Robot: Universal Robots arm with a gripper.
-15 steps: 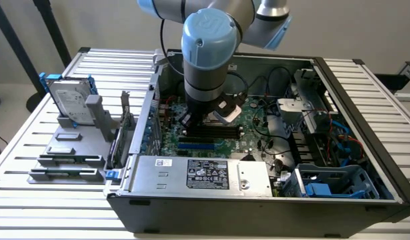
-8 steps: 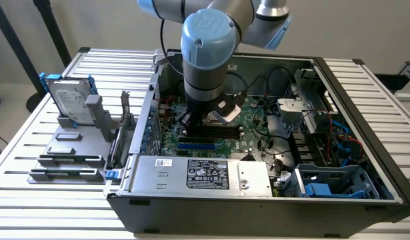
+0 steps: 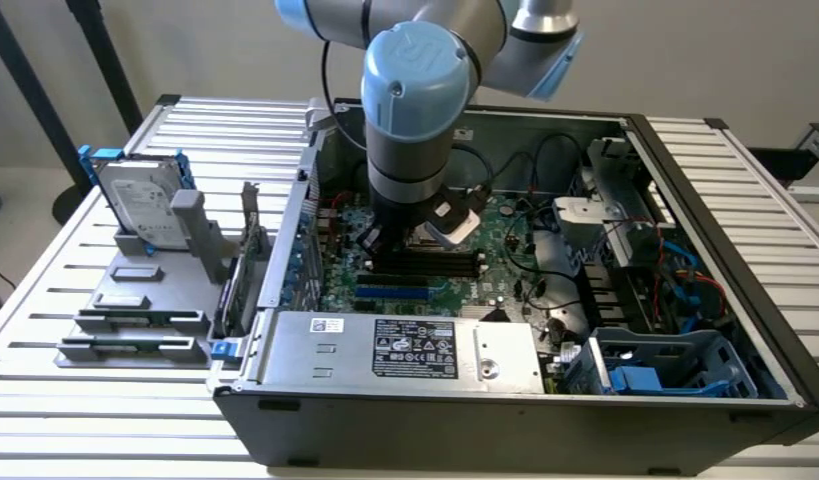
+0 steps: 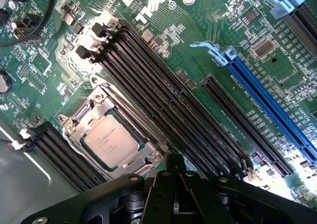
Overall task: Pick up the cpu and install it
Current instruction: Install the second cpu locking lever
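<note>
Seen from the exterior view, the Universal Robots arm [image 3: 416, 120] reaches down into an open computer case [image 3: 703, 400] on a slatted bench [image 3: 62, 400], poised over the green motherboard [image 3: 509, 255], while a grey holder [image 3: 129, 330] at the exterior view's left carries an upright hard drive [image 3: 140, 205] in a blue frame beside slots for smaller parts. In the wrist view, the cpu [image 4: 113, 143] sits seated in its metal-framed socket [image 4: 94, 105] beside the long black memory slots [image 4: 163, 95] and a blue expansion slot [image 4: 270, 102], and the claw [image 4: 172, 165] hangs above the board with its fingers drawn together, gripping nothing.
</note>
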